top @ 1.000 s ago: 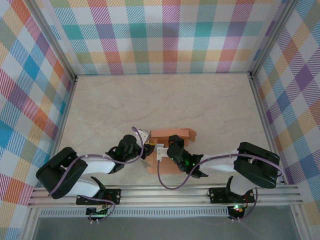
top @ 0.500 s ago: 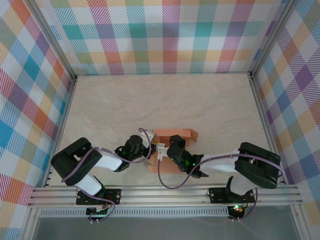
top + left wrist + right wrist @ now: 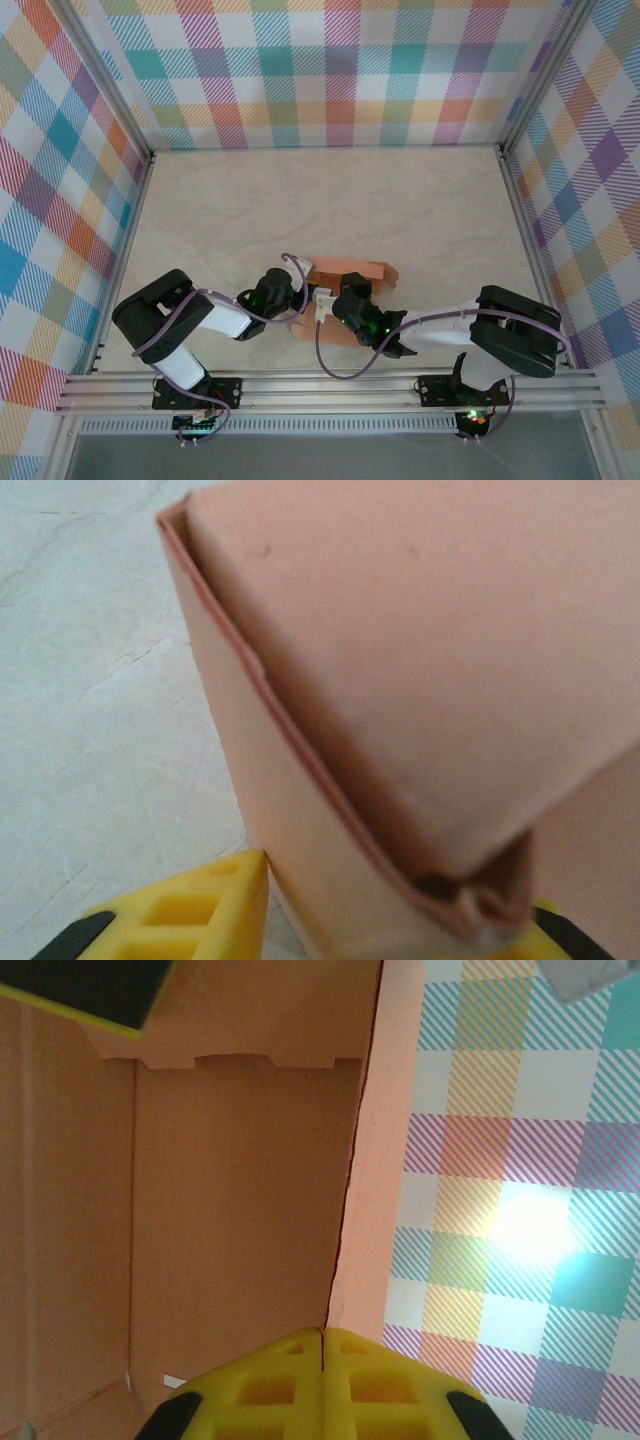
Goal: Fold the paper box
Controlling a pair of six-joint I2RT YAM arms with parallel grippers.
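Observation:
The salmon-orange paper box [image 3: 350, 271] lies partly folded at the table's near middle, between the two arms. My left gripper [image 3: 303, 297] is at its left edge. In the left wrist view a doubled card wall of the box [image 3: 330, 680] stands up between the yellow fingers [image 3: 190, 910], and my left gripper [image 3: 330, 890] is closing on it. My right gripper [image 3: 328, 304] comes in from the right. In the right wrist view it [image 3: 322, 1338] is shut, with the thin edge of a box panel [image 3: 230, 1190] running into the seam between its pads.
The marble-patterned table [image 3: 300, 200] is walled by plaid panels [image 3: 330, 70] at the back and both sides. A metal rail [image 3: 320, 385] carrying the arm bases runs along the near edge. Cables loop round both wrists.
My left arm has swung right and inward, bringing its gripper onto the box's left edge. The box's upper flap has shifted slightly. The right arm has barely moved.

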